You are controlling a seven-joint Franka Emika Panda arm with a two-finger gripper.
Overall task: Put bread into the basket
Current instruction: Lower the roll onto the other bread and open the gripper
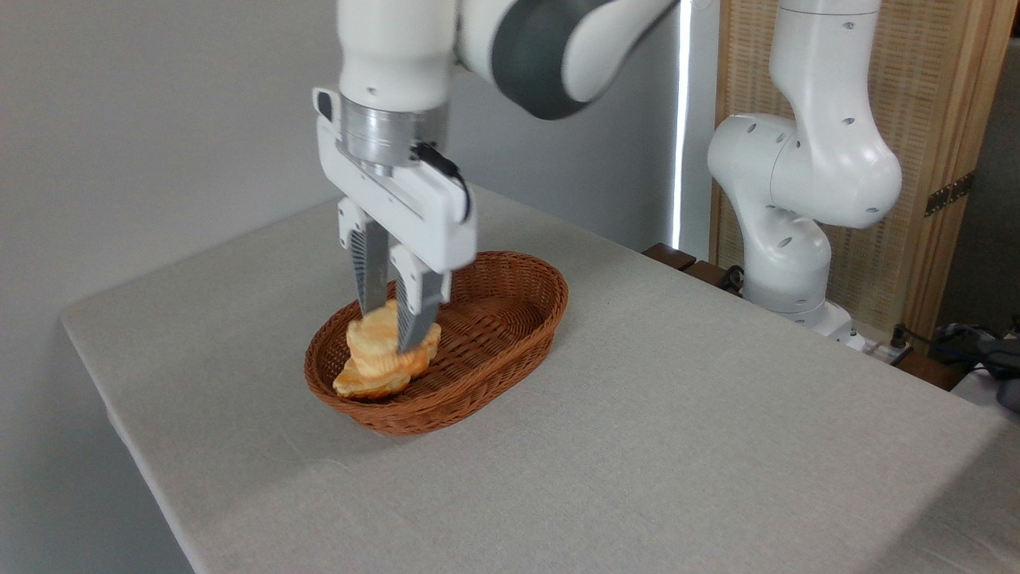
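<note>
Gripped bread (pixel 381 344) above basket (pixel 510 319)

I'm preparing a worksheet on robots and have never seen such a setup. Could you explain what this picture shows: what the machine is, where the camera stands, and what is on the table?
One fixed camera looks down at the table from the front. The white jointed machine is a robot arm; its base stands at the right. At its end is a two-fingered hand, shut on a small round golden bun. It holds the bun over a brown wicker basket, right above a flatter bread already lying inside.
</note>
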